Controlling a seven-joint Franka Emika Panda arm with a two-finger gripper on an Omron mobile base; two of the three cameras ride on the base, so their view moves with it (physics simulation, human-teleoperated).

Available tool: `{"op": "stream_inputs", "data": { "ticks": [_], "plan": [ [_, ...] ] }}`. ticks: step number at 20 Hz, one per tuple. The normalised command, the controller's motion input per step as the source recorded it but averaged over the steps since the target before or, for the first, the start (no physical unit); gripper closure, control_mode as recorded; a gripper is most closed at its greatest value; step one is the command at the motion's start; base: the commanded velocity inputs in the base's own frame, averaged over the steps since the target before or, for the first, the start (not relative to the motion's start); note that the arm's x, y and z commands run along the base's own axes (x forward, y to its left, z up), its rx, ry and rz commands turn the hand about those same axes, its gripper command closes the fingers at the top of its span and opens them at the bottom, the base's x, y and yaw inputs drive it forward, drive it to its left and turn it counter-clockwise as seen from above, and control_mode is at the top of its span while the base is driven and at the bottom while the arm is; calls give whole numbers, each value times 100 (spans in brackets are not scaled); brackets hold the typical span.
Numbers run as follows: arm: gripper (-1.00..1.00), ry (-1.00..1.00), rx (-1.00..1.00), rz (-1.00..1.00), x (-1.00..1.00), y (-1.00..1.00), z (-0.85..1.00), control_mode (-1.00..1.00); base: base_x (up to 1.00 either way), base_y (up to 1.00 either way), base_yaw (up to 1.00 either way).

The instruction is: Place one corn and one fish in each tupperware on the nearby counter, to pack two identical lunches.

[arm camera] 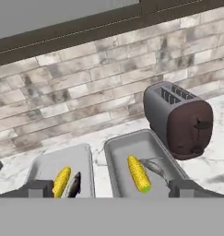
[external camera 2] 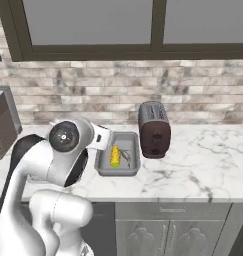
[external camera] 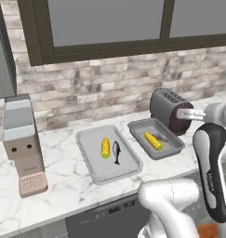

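Fingers (arm camera: 112,189) spread wide, holding nothing, above the worktop's (external camera: 63,172) front edge. Left tray (external camera: 93,160), near the front edge: corn (external camera: 105,148) and fish (external camera: 116,152) side by side. Right tray (external camera: 172,148), further back: second corn (external camera: 153,140) beside second fish (external camera: 162,138). Toaster (external camera: 168,109) just behind, toward the wall.
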Motion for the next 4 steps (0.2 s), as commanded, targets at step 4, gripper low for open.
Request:
{"op": "stream_inputs", "data": {
  "ticks": [4],
  "plan": [
    [-100, -74, -1, 0, -100, -3, 70, -100, 0, 0, 0]
  ]
}}
